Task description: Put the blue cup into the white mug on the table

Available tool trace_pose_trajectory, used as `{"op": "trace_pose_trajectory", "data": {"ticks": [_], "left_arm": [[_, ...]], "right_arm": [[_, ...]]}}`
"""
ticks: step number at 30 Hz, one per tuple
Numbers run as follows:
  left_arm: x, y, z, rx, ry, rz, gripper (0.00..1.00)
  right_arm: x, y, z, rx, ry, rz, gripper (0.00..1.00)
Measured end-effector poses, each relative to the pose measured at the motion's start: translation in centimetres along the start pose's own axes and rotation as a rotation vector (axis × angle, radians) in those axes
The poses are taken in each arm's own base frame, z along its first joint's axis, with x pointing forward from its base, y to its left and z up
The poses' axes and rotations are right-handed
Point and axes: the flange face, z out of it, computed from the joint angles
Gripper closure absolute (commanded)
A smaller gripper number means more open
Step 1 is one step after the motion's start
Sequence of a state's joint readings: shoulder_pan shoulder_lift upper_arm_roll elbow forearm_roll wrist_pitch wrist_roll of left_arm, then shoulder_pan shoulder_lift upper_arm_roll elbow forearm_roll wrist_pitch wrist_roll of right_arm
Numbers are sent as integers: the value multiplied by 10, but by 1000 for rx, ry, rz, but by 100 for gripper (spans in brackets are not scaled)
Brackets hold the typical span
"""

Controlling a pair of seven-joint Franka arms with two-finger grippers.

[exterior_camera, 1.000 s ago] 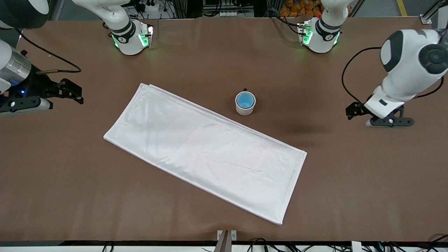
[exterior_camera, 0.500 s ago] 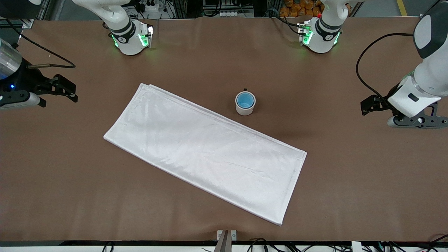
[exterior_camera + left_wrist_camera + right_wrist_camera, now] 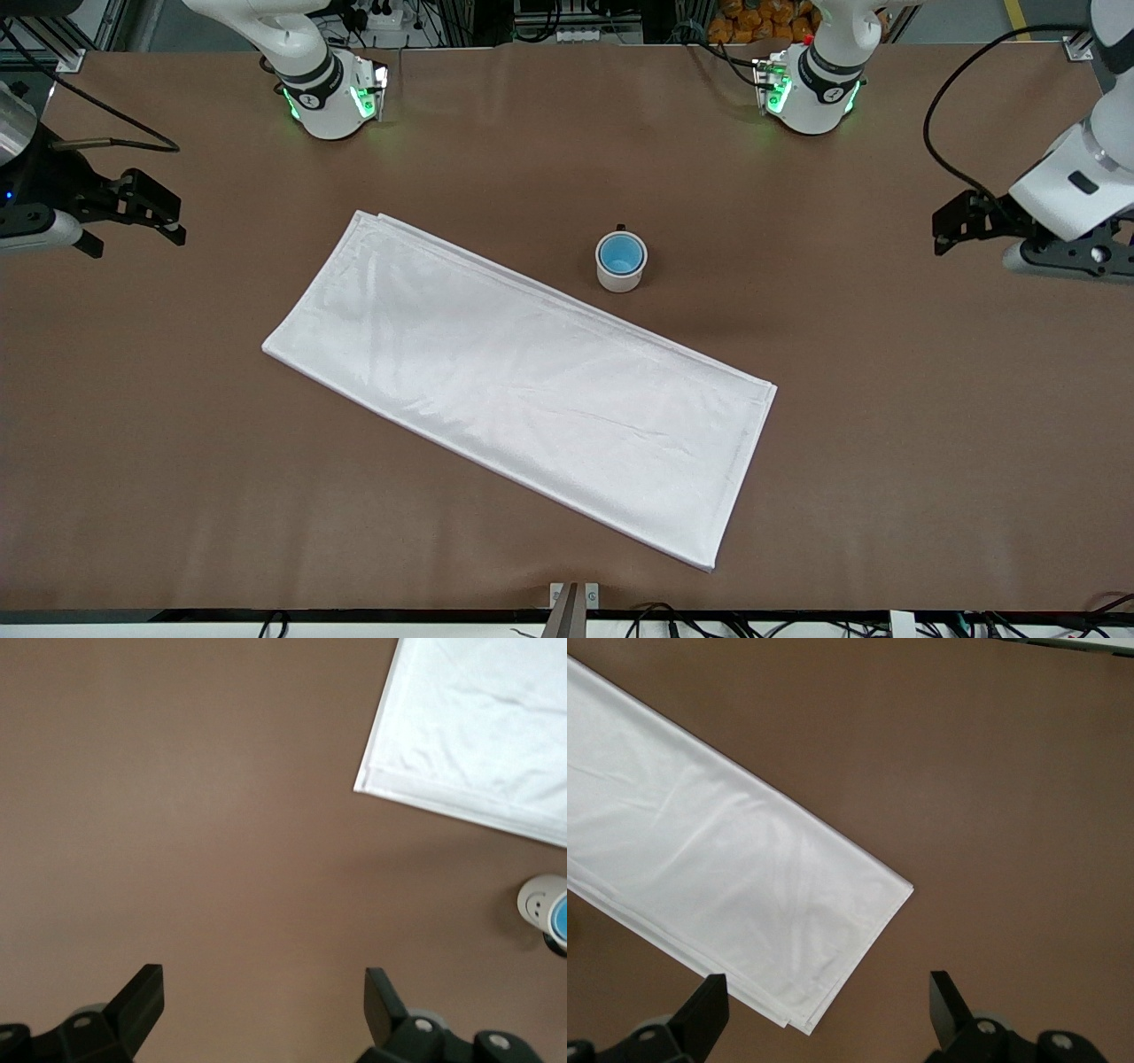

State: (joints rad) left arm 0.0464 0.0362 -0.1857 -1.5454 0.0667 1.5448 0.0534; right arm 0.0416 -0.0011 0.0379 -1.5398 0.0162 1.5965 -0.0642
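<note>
No words or labels can be read on anything here.

Closest to the front camera lies a big white cloth [image 3: 523,381], spread flat and slanted on the brown surface [image 3: 886,461]. One corner of it also shows in the left wrist view [image 3: 478,735], and one in the right wrist view [image 3: 726,877].

A little farther from the camera, just beside the cloth's long edge, stands the white mug [image 3: 621,262]. The blue cup [image 3: 620,255] sits inside the mug. Only its blue inside shows, looking down from above. A small black handle pokes out at the mug's farther edge. The mug and cup peek in at the edge of the left wrist view too [image 3: 547,908].

The left gripper [image 3: 950,232] hangs over the surface at the left arm's end, well apart from the mug. Its fingers are spread wide and hold nothing.

The right gripper [image 3: 159,213] hangs over the surface at the right arm's end, also well apart from the mug. Its fingers are spread wide too, and they hold nothing.
</note>
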Motion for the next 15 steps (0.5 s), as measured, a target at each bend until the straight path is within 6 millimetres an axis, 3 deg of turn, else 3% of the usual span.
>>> {"op": "trace_pose_trajectory", "data": {"ticks": [15], "left_arm": [[-8, 2, 3, -102, -44, -11, 0]], "right_arm": [[-4, 1, 3, 2, -34, 1, 0]]}}
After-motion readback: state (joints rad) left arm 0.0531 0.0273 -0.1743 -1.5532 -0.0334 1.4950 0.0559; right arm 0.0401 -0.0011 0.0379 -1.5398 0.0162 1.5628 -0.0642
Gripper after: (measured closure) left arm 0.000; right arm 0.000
